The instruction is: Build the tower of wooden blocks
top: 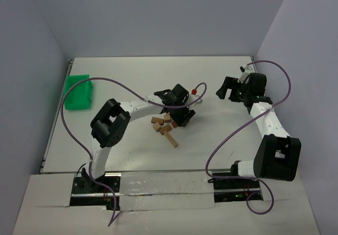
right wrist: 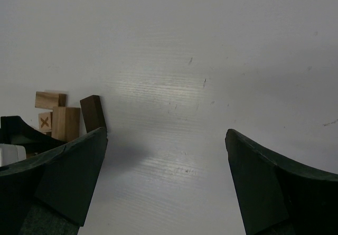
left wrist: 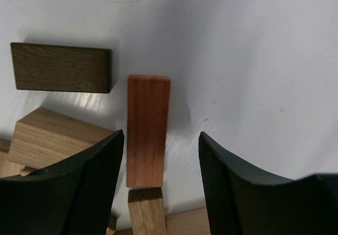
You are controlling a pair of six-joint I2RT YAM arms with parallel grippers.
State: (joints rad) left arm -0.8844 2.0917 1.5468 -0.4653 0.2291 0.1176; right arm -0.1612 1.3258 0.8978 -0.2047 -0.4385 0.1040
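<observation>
The left gripper (left wrist: 161, 135), wide open, straddles a reddish bar (left wrist: 148, 129) among the wood blocks (top: 164, 127) heaped mid-tabletop (top: 132, 76). Closing may shove the tan block (left wrist: 53, 137) at 9 o'clock. The right gripper (right wrist: 166, 134) hangs wide at 2 o'clock.

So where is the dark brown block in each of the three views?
Left wrist: the dark block lies flat at the upper left.
Right wrist: it stands left of centre, at the right edge of the blocks.
Top external: too small to pick out; it is probably in the pile mid-table.
Shared landmark: the pile of tan blocks beside it.
</observation>
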